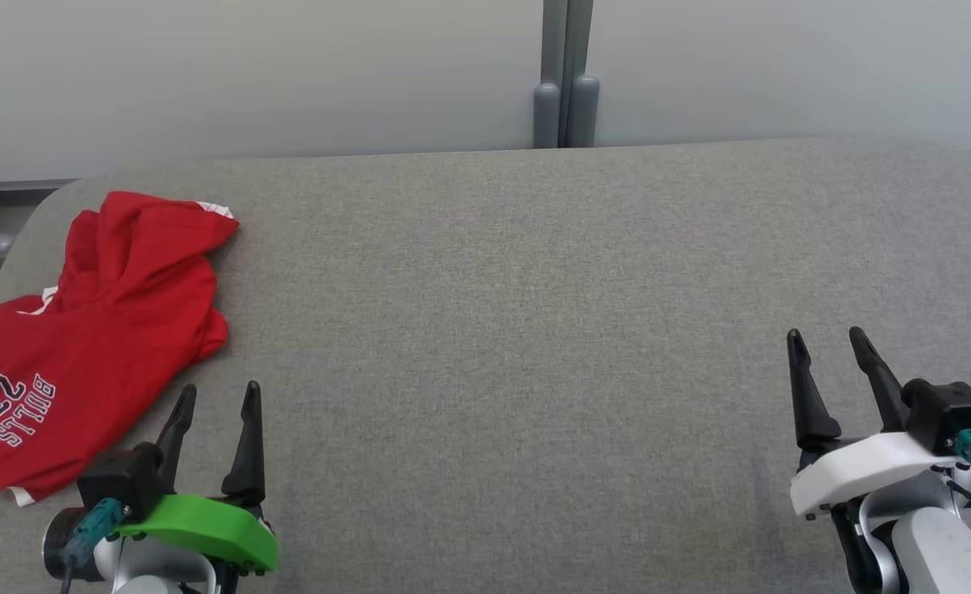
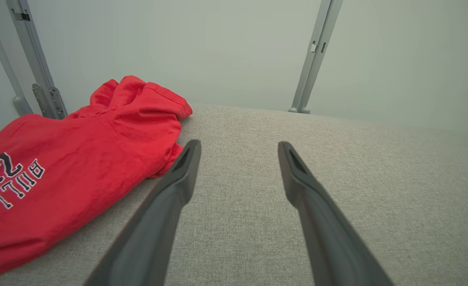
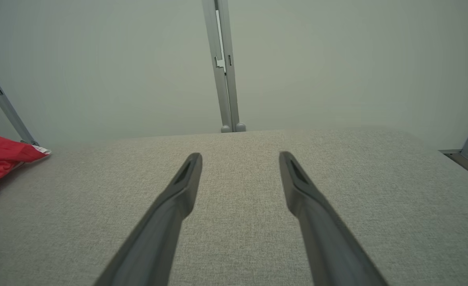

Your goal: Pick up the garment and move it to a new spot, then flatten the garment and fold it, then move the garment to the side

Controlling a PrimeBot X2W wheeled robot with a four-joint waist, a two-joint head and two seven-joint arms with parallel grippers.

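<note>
At the surface's (image 1: 534, 272) left end, the red garment (image 1: 97, 330) lies crumpled. Left end effector (image 1: 219, 389) just beside it, fingers apart. The right end effector (image 1: 826, 333) is likewise spread, empty.

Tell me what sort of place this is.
Probably a robot test bay or lab, not a home: a wide grey fabric-covered table, plain pale partition panels joined by a grey metal post, and one crumpled red garment at its left end.

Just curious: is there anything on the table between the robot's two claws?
Nothing: in the head view, bare grey table stretches from left gripper to right gripper.
</note>
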